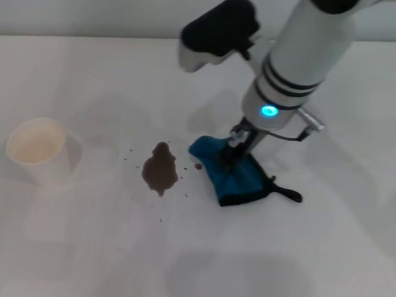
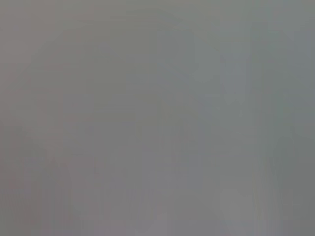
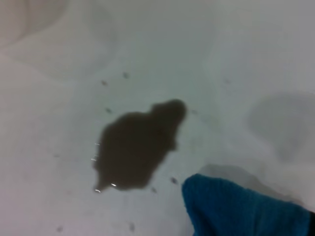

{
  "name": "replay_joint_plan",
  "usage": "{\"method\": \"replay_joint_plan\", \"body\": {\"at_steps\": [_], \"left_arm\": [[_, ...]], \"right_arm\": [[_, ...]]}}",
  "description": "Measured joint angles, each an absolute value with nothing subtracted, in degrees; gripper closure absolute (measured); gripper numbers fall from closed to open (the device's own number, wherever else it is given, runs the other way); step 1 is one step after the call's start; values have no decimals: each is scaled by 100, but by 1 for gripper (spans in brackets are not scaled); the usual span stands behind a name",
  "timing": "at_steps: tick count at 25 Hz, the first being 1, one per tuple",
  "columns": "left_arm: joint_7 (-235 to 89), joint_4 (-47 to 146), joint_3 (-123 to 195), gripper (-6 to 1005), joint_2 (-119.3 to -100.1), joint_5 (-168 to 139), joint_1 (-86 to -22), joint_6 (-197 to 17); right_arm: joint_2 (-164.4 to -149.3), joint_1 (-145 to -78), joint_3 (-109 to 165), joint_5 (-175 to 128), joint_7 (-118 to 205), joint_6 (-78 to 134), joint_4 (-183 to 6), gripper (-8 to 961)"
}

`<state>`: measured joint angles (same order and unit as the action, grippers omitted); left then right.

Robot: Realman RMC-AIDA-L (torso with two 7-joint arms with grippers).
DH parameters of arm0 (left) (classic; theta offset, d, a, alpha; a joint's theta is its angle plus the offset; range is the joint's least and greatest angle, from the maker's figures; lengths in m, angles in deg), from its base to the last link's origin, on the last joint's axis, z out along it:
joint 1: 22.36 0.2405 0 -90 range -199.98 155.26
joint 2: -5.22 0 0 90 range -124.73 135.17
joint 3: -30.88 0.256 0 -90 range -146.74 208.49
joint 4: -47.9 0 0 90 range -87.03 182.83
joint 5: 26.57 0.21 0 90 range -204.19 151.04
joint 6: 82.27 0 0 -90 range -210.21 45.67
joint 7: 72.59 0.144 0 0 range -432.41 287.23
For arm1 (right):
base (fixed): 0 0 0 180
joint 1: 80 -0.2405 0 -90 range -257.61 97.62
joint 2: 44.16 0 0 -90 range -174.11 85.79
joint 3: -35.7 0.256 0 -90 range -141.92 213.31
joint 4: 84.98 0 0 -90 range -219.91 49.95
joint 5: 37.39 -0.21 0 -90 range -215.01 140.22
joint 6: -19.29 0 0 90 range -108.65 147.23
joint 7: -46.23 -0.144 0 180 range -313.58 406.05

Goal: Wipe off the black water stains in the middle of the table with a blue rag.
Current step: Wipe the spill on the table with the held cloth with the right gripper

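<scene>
A: Where is everything placed at this moment?

B: The blue rag is seen lying bunched on the white counter, just to the right of the black water stains, with a small gap of bare surface between them. The right claw is planted on the upper part of the rag. It appears to be clenched on the cloth, though the fingertips are partly hidden by the wrist above them.

A: And the stain itself?

B: It is untouched: a dark pear-shaped blot ringed by small specks. In the right wrist view the blot is shown wet and glossy at its edge, with the rag's corner close beside it.

A: How should the wipe be done well?

B: The cloth should probably be dragged left across the blot with steady downward pressure, so the liquid is soaked up rather than pushed ahead. A pass wide enough to take in the outlying specks would be needed, and likely a return stroke.

A: Anything to be avoided?

B: The paper cup stands well to the left; the stroke should be ended short of it.

A: The left claw?

B: It is not seen anywhere; nothing is shown by its wrist camera.
</scene>
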<state>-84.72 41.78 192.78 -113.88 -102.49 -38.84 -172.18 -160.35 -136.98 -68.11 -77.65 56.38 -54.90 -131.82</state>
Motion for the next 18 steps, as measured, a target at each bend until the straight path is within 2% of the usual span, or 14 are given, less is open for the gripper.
{"method": "replay_joint_plan", "body": {"at_steps": [6, 18], "left_arm": [[-8472, 4233, 19277, 337, -11381, -10241, -3885, -17209], [-8459, 4413, 19285, 339, -11387, -10221, -3723, -17299]], "right_arm": [[-16036, -14139, -7588, -8362, 5643, -4876, -12747, 858], [-16035, -14223, -8697, -8424, 5902, -3274, -12655, 857]]}}
